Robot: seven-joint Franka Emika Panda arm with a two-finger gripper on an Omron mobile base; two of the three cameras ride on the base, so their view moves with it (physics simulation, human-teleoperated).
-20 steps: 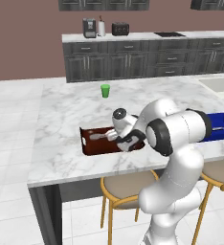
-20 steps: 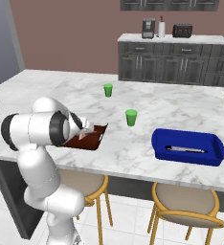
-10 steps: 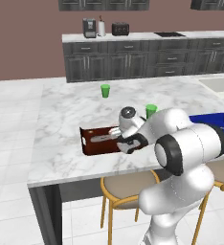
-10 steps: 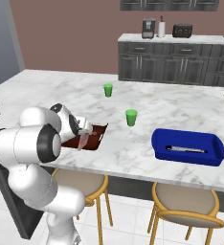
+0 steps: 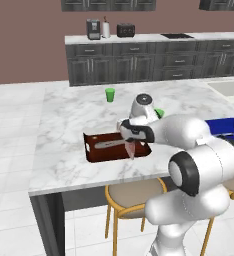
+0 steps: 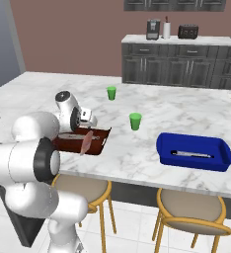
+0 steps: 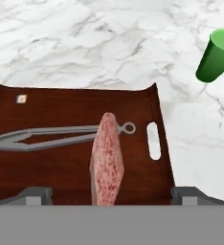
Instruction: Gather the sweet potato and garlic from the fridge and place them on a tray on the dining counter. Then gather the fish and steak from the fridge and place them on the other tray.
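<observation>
Over the other tray (image 7: 61, 167), the dark brown one on the dining counter (image 5: 64, 125), my gripper (image 7: 112, 194) points down and stands open. The pink steak (image 7: 106, 162) stands on end between the wide-apart fingertips (image 7: 35, 194), touching neither, its lower end at the tray floor. The slim grey tongs lie flat in the same tray, just behind the steak. From the base views the steak (image 5: 130, 148) (image 6: 86, 142) hangs below the hand over the brown tray (image 5: 96, 155) (image 6: 63, 146). I cannot make out the sweet potato or the garlic. The fridge is out of view.
The blue tray (image 6: 216, 160) (image 5: 229, 125) sits further right on the counter with a slim grey thing in it. Two green cups (image 6: 111, 92) (image 6: 135, 121) stand behind the trays, one close to the brown tray's right end (image 7: 218, 55). Stools stand under the counter's near edge.
The jaws have gone from nearly shut on the steak to wide open. The steak has come free and stands end-down in the brown tray. The arm has swung a little over the tray.
</observation>
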